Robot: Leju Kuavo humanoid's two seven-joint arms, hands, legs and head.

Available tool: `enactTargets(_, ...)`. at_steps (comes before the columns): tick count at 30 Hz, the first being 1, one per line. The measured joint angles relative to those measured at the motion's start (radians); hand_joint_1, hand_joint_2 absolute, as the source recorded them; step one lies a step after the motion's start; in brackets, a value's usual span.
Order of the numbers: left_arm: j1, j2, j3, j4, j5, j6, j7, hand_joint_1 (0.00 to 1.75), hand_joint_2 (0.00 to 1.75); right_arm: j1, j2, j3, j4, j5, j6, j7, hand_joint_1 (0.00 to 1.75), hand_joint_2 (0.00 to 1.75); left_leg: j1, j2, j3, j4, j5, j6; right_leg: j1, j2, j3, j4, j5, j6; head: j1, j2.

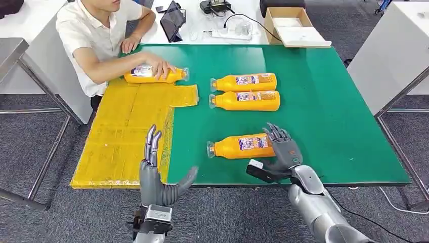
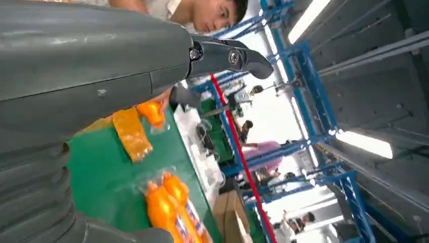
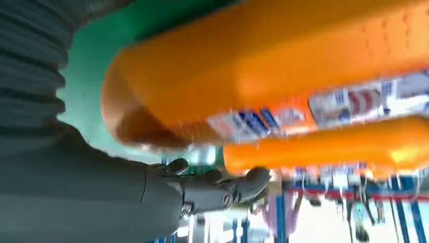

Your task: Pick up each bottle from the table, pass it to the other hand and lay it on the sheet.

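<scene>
On the green table mat [image 1: 324, 101] in the head view, we are reaching our right hand [image 1: 283, 147] to the base end of the nearest orange plastic bottle [image 1: 242, 146], which is lying on its side; the fingers are arching over it, and they are not gripping yet. Our left hand [image 1: 154, 174] is waiting with fingers spread, holding nothing, at the edge of the yellow sheet [image 1: 126, 136]. Two more orange bottles [image 1: 245, 91] are lying side by side farther off, and a person's hand [image 1: 159, 66] is resting on a fourth bottle [image 1: 152, 75] on the sheet.

In the left wrist view, our left hand [image 2: 76, 76] is carrying nothing.

In the right wrist view, the near bottle [image 3: 263, 71] is looming just beyond our right fingers [image 3: 222, 187]. We judge we should be wrapping around the base end, leaving a free end for the handover.
</scene>
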Motion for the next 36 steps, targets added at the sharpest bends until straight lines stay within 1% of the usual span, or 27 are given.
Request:
enactTargets(4, -0.011, 0.013, -0.03, 0.01, 0.018, -0.011, 0.016, 0.0, 1.75, -0.017, 0.003, -0.001, 0.03, -0.032, 0.063, -0.025, 0.0, 1.75, 0.0, 0.0, 0.001, 0.0, 0.0, 0.0, 0.0, 0.0, 0.0, 0.0, 0.0, 0.0, 0.0, 0.0)
enactTargets(12, -0.021, 0.034, -0.063, 0.018, 0.042, -0.044, 0.046, 0.0, 1.75, -0.053, 0.005, 0.0, 0.066, -0.05, 0.161, -0.023, 0.0, 1.75, 0.0, 0.002, 0.003, 0.0, 0.0, 0.0, 0.0, 0.001, 0.002, 0.0, 0.0, 0.0, 0.0, 0.0)
enactTargets(13, -0.025, 0.036, -0.066, 0.019, 0.049, -0.052, 0.049, 0.0, 1.75, -0.06, 0.005, 0.0, 0.071, -0.05, 0.179, -0.016, 0.03, 1.75, 0.0, 0.002, 0.004, 0.0, 0.0, 0.0, 0.0, 0.001, 0.002, 0.0, 0.0, 0.0, 0.0, 0.0)
enactTargets(14, -0.028, 0.039, -0.071, 0.021, 0.054, -0.061, 0.054, 0.0, 1.75, -0.067, 0.005, 0.0, 0.077, -0.05, 0.198, -0.008, 0.21, 1.75, 0.0, 0.003, 0.005, 0.0, 0.0, 0.0, 0.0, 0.001, 0.003, 0.0, 0.0, 0.0, 0.0, 0.0)
enactTargets(15, -0.031, 0.041, -0.074, 0.023, 0.058, -0.07, 0.058, 0.0, 1.75, -0.076, 0.004, 0.003, 0.083, -0.047, 0.219, 0.001, 0.24, 1.75, 0.0, 0.003, 0.006, 0.0, 0.0, 0.0, 0.0, 0.001, 0.004, 0.0, 0.0, 0.0, 0.0, 0.0)
enactTargets(16, -0.032, 0.043, -0.076, 0.024, 0.059, -0.075, 0.061, 0.0, 1.75, -0.083, 0.003, 0.006, 0.087, -0.045, 0.232, 0.005, 0.52, 1.75, 0.0, 0.003, 0.007, 0.0, 0.0, 0.0, 0.0, 0.001, 0.005, 0.0, 0.0, 0.0, 0.0, 0.0)
enactTargets(17, -0.034, 0.045, -0.079, 0.025, 0.063, -0.086, 0.065, 0.0, 1.75, -0.092, 0.002, 0.011, 0.092, -0.04, 0.252, 0.015, 1.33, 1.75, 0.0, 0.003, 0.008, 0.0, -0.001, 0.0, 0.0, 0.002, 0.006, 0.0, 0.0, 0.0, 0.0, 0.0)
enactTargets(18, -0.039, 0.047, -0.082, 0.027, 0.071, -0.097, 0.069, 0.0, 1.75, -0.101, 0.0, 0.017, 0.1, -0.034, 0.271, 0.029, 1.38, 1.75, 0.0, 0.003, 0.009, 0.0, -0.001, 0.0, 0.0, 0.002, 0.006, -0.001, 0.0, 0.0, 0.0, 0.0)
enactTargets(19, -0.044, 0.05, -0.086, 0.03, 0.075, -0.11, 0.074, 0.0, 1.75, -0.114, -0.004, 0.026, 0.107, -0.026, 0.296, 0.043, 1.59, 1.75, 0.0, 0.004, 0.009, 0.0, -0.001, 0.0, 0.0, 0.002, 0.007, -0.001, 0.0, 0.0, 0.0, 0.0)
enactTargets(20, -0.049, 0.052, -0.087, 0.033, 0.077, -0.12, 0.077, 0.0, 1.75, -0.122, -0.007, 0.034, 0.114, -0.018, 0.32, 0.054, 1.73, 1.75, 0.0, 0.004, 0.01, 0.0, -0.001, 0.0, 0.0, 0.002, 0.008, -0.001, 0.0, 0.0, 0.0, 0.0)
enactTargets(22, -0.059, 0.055, -0.094, 0.039, 0.079, -0.136, 0.081, 0.0, 1.75, -0.143, -0.014, 0.055, 0.128, 0.005, 0.367, 0.075, 1.73, 1.75, 0.0, 0.004, 0.012, 0.0, -0.001, 0.001, 0.0, 0.002, 0.009, -0.001, 0.0, 0.0, 0.0, 0.0)
enactTargets(25, -0.069, 0.057, -0.104, 0.048, 0.082, -0.151, 0.081, 0.0, 1.75, -0.171, -0.024, 0.087, 0.146, 0.032, 0.408, 0.093, 1.75, 1.75, 0.0, 0.003, 0.014, 0.0, -0.001, 0.001, 0.0, 0.002, 0.012, -0.001, 0.0, 0.0, 0.0, 0.0)
enactTargets(36, -0.093, 0.064, -0.134, 0.068, 0.071, -0.187, 0.085, 0.0, 1.75, -0.222, -0.031, 0.18, 0.178, 0.096, 0.461, 0.127, 1.75, 1.75, 0.0, 0.003, 0.016, 0.0, -0.001, 0.001, 0.0, 0.002, 0.014, -0.001, 0.0, 0.0, 0.0, 0.0)
